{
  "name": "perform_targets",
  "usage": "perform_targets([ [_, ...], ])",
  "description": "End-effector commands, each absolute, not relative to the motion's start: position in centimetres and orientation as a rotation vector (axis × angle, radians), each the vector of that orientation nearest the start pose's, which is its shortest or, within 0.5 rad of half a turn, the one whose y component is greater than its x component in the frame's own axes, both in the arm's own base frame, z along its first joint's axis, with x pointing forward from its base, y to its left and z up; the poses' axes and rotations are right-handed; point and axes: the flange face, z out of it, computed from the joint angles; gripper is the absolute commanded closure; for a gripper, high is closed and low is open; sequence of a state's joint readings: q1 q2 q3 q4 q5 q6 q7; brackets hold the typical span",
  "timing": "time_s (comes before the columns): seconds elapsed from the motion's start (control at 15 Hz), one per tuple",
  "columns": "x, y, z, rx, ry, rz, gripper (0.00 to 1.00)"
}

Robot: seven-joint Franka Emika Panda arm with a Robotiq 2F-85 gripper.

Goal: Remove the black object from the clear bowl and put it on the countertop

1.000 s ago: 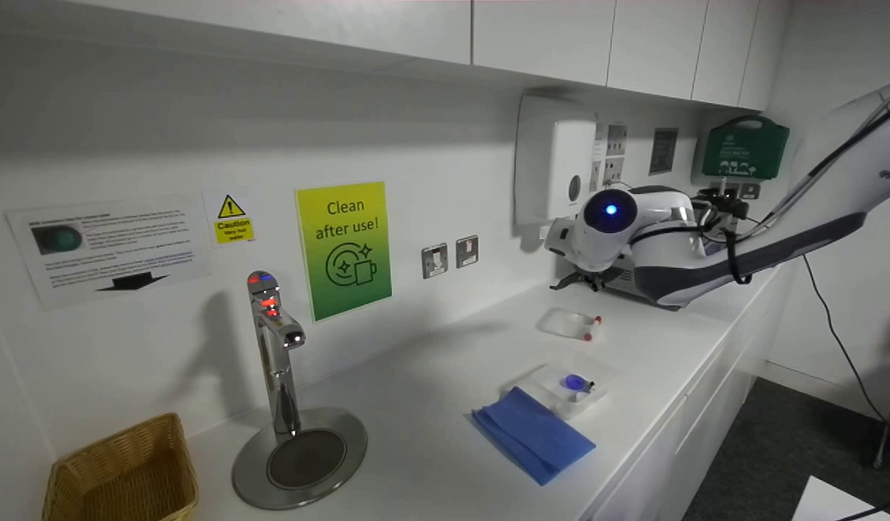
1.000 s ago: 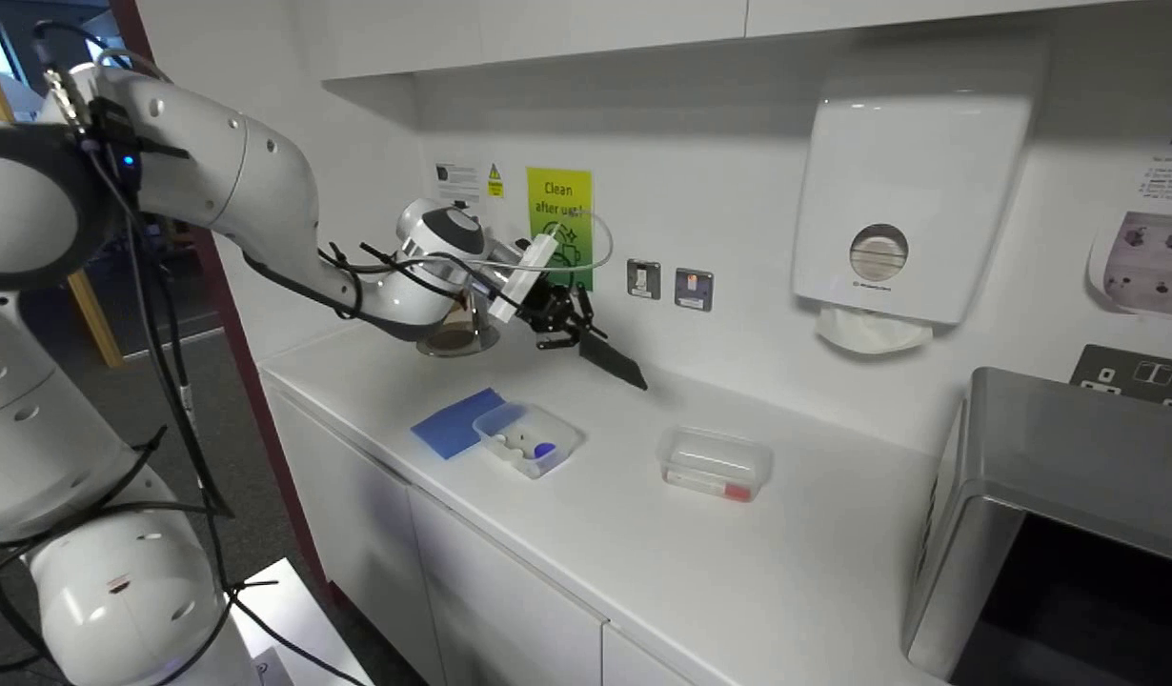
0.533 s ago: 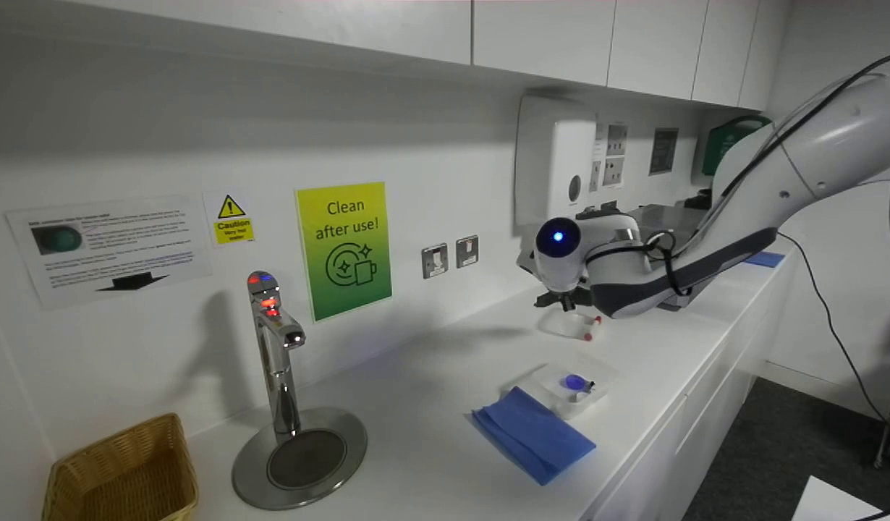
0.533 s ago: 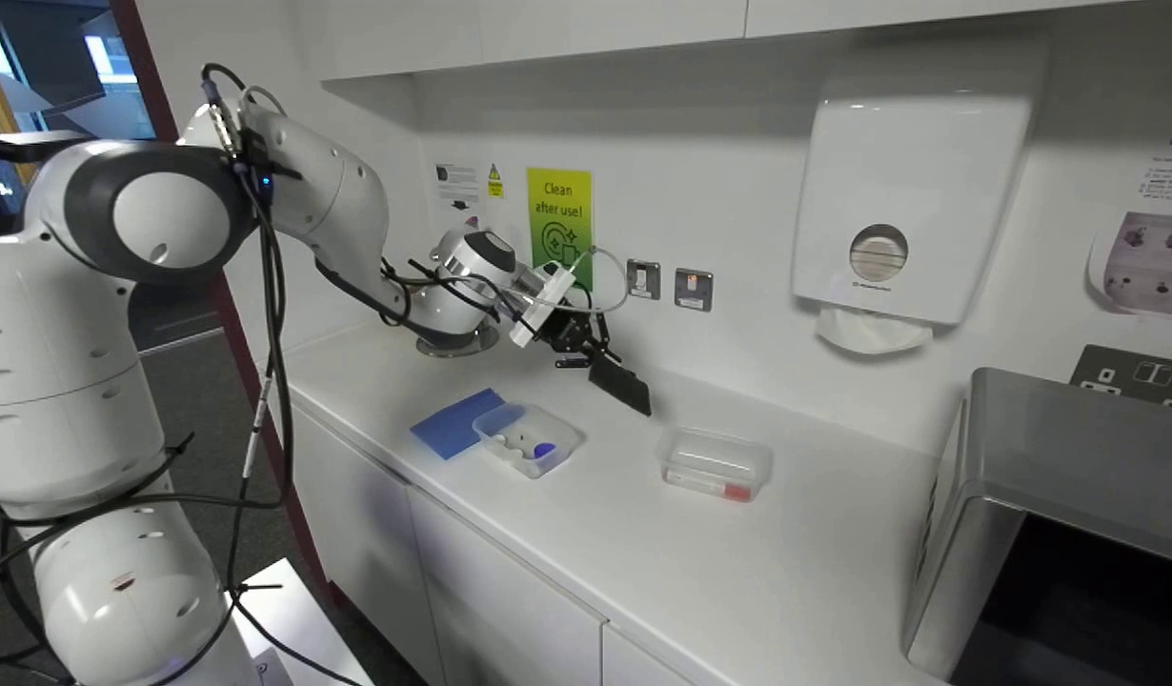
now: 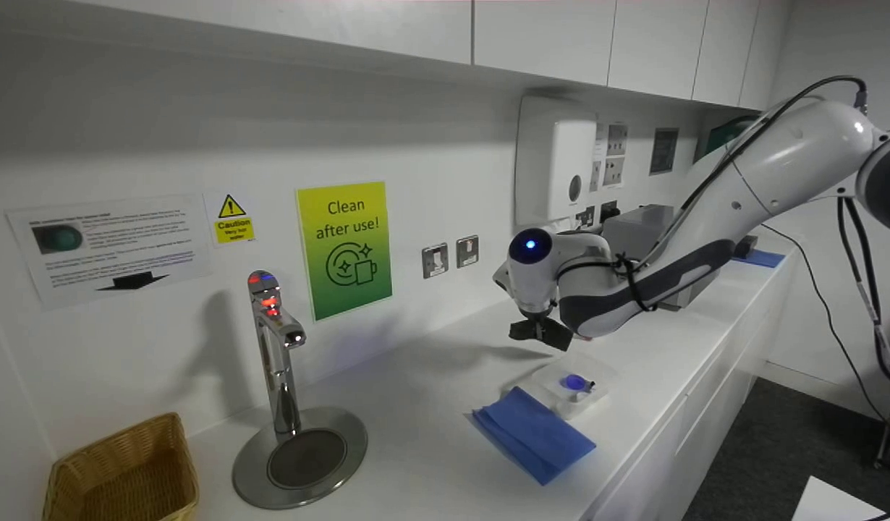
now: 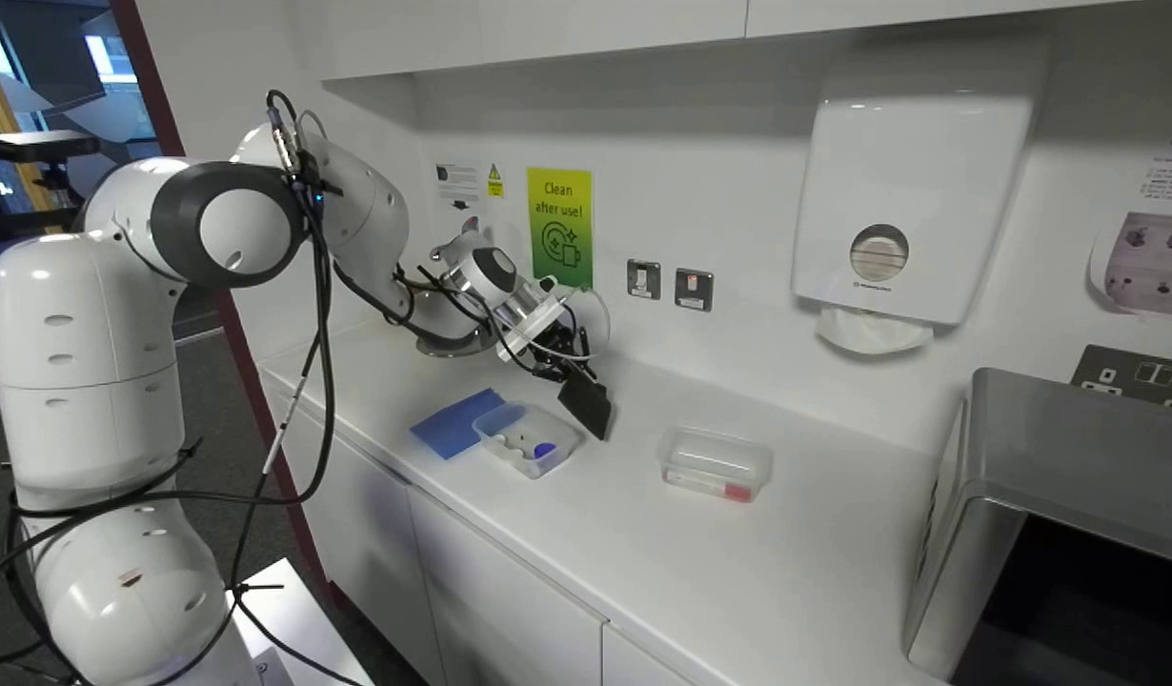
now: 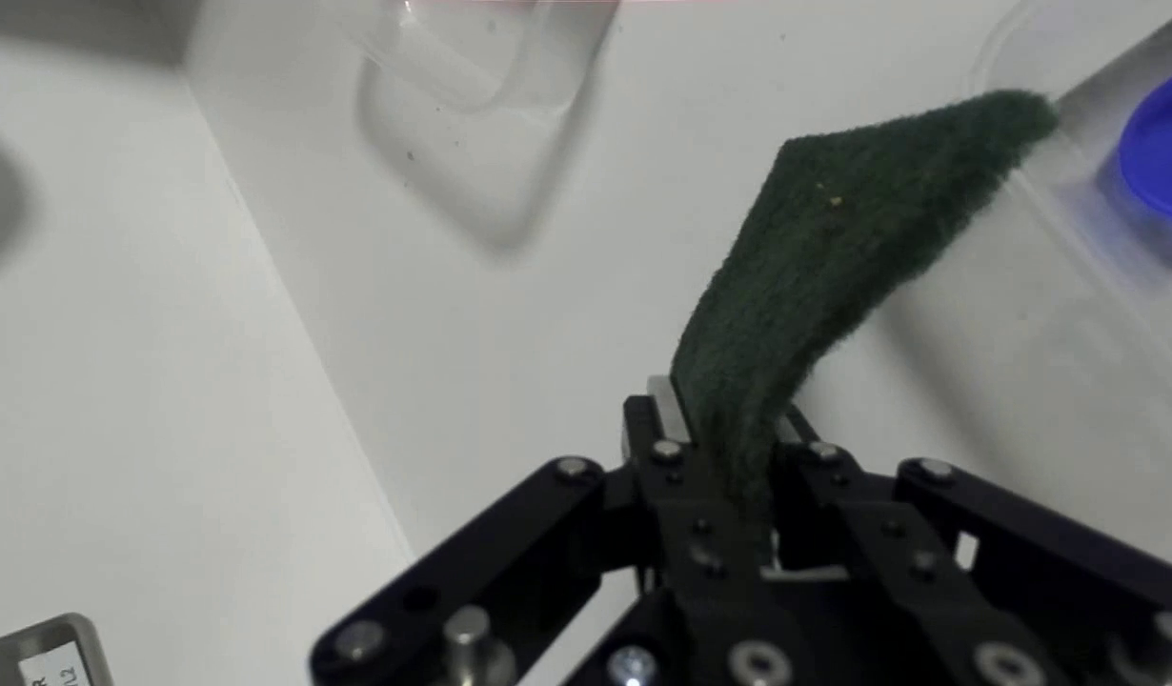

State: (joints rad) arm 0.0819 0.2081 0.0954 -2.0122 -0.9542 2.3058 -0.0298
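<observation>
The black object [image 7: 824,219], a dark fuzzy pad with a green tint in the wrist view, hangs from my gripper [image 7: 734,419]. The fingers are shut on its near end. The pad [image 6: 586,405] is above the white countertop [image 6: 805,572], beside a clear bowl [image 6: 562,426] with a blue cap in it. A second clear bowl [image 6: 715,440], with a red-ended item, stands further right in that exterior view. The pad also shows in an exterior view [image 5: 555,335], in front of the arm; there the arm hides most of the second bowl.
A blue cloth [image 5: 533,435] lies against the bowl with the blue cap [image 5: 575,382]. A steel tap [image 5: 275,354] and a wicker basket [image 5: 119,470] stand along the counter. A microwave [image 6: 986,495] stands at the other end. The wall carries a towel dispenser [image 6: 919,191].
The gripper, holding the pad, has moved lower and away from the microwave side, towards the bowl with the blue cap. The pad has turned. Both bowls have stayed in place.
</observation>
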Motion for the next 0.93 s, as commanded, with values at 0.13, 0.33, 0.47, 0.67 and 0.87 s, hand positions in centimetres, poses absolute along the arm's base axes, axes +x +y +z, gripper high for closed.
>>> perform_targets([
  [0.13,59.3,9.0,37.6,2.323,0.971,0.273,0.31],
  [0.33,58.1,9.4,37.7,2.386,0.984,0.344,0.08],
  [0.47,57.0,9.9,38.0,2.415,0.997,0.391,0.00],
  [0.67,55.4,10.8,38.2,2.451,1.056,0.455,0.00],
  [0.87,53.2,12.4,38.9,2.525,1.193,0.595,0.00],
])
